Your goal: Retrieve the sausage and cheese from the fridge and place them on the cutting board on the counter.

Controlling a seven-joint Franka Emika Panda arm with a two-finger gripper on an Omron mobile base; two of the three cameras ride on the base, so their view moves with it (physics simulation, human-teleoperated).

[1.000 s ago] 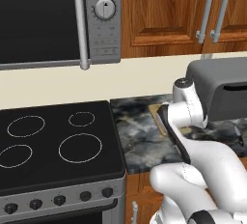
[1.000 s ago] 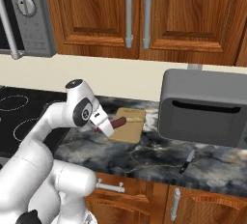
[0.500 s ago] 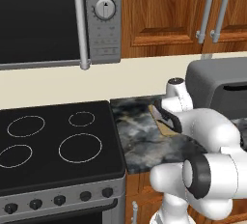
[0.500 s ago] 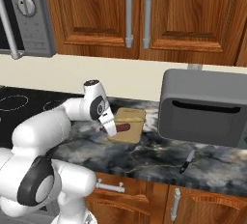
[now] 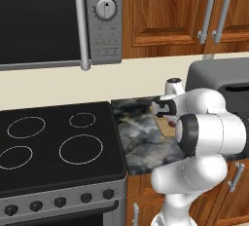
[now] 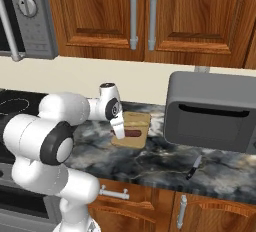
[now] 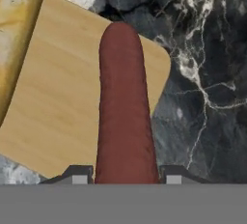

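Counter beside the stovetop in the left base view, the arm bent low over the cutting board, mostly hiding it. In the right base view the gripper hangs at the board's near edge with the sausage just above or on the wood. In the hand view the fingertips stand narrowly apart, clamped on either side of the sausage, over the board; the cheese already lies there. What's left, by my reckoning: release the sausage
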